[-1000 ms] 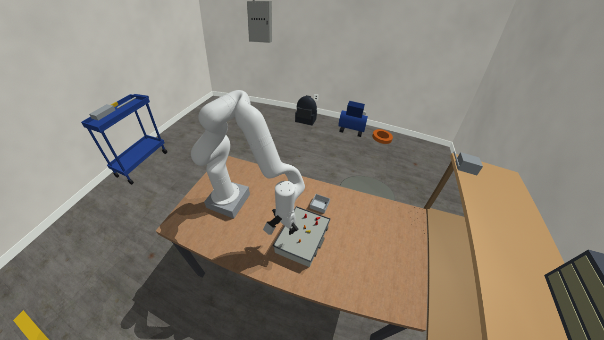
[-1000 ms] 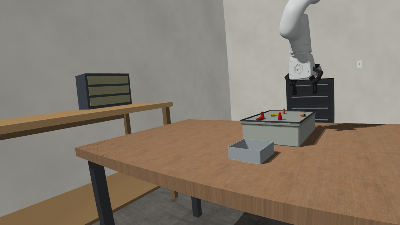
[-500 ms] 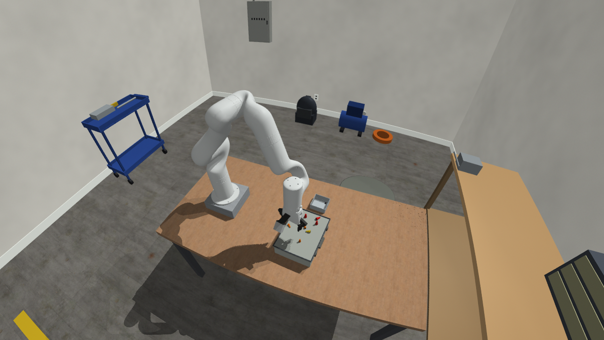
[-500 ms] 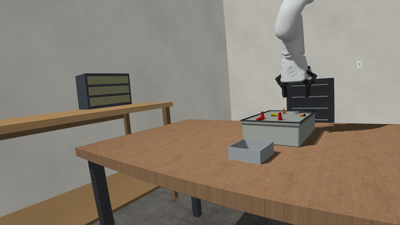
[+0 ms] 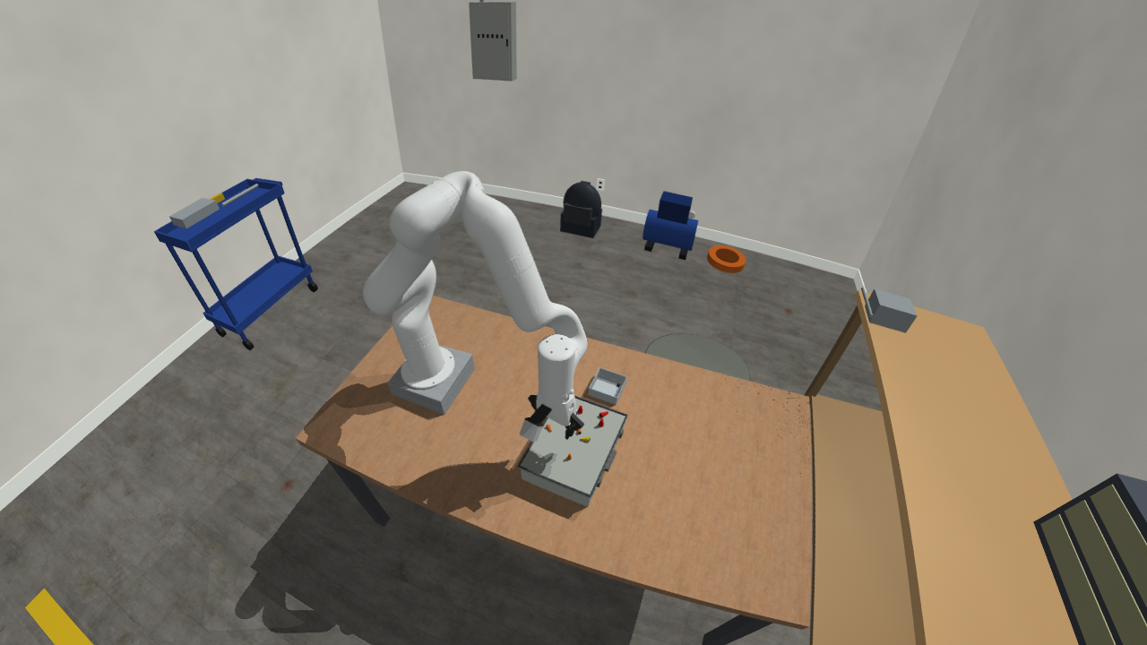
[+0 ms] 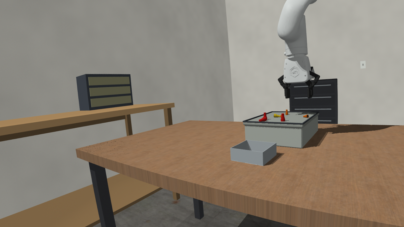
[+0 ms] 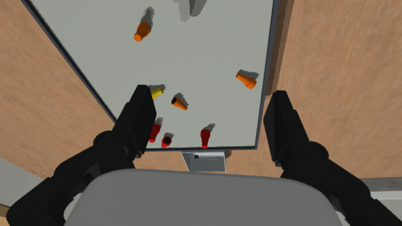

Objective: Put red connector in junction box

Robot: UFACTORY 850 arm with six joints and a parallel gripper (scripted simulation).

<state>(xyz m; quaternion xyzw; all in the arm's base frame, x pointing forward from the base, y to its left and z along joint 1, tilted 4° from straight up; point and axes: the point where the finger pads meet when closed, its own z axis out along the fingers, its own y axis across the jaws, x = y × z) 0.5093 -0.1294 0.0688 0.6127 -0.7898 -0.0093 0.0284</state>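
- wooden table [image 6: 197, 169] spread under everything, far below the pincer
- white arm [image 5: 481, 240] reached from its base plate [image 5: 453, 394] out over the tool case, wrist pointing straight down
- grey tool case [image 6: 278, 132] stood right under the pincer, its lid [image 7: 201, 63] filling most of the wrist view
- steel junction box [image 6: 252, 154] sat open on the table just beside the case, off past the lid edge nearest the red pieces, lower than the pincer; in wrist view only its rim [image 7: 204, 161] peeked out
- gripper [image 6: 298, 91] hung above the lid, not touching it, jaws spread as wide as they go, nothing between them
- three red connectors lay near the lid edge on the box side: one [image 7: 205, 138] between the fingers' lines, one standing on end [image 7: 166, 142], one [image 7: 154, 132] partly hidden behind one finger [image 7: 138, 116]
- yellow connector [image 7: 157, 92] showed just past that same fingertip
- orange connectors: one [image 7: 179, 103] roughly midway under the open jaws, one [image 7: 246, 81] toward the other finger [image 7: 282, 125], one [image 7: 142, 31] far off up the lid
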